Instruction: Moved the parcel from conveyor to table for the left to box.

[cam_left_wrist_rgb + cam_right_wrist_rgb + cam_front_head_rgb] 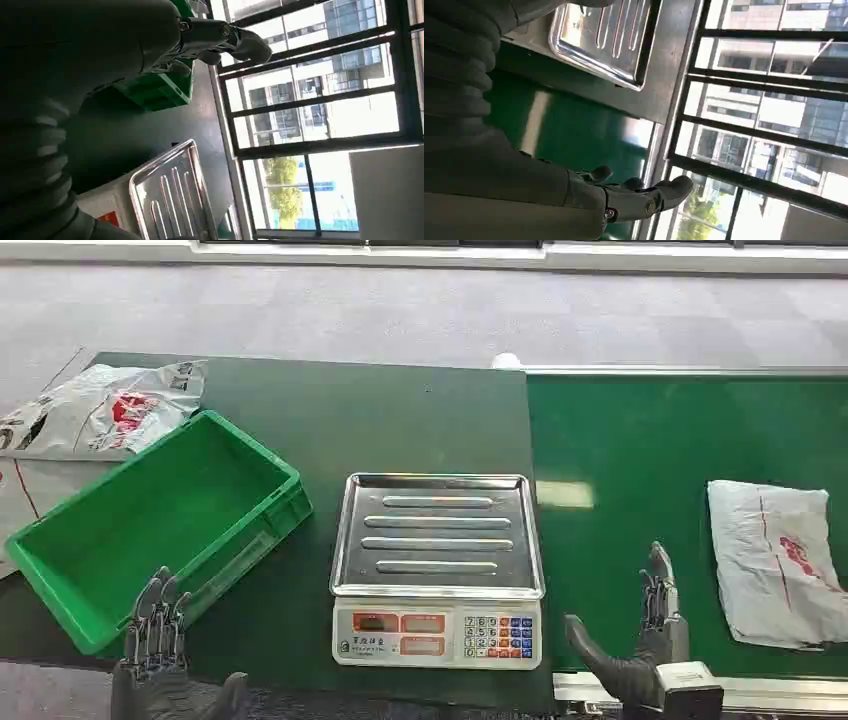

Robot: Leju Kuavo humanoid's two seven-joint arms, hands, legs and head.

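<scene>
glossy crinkled plastic parcel (772,562), shiny ribbed metal scale tray (437,533)

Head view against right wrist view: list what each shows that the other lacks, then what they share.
Head view alone: the white parcel lying on the conveyor, the green crate, more parcels beyond it, the scale's keypad and the left hand.
Right wrist view alone: window frames with buildings outside.
Both: the steel scale tray, the green conveyor belt and the open, empty right hand.
</scene>
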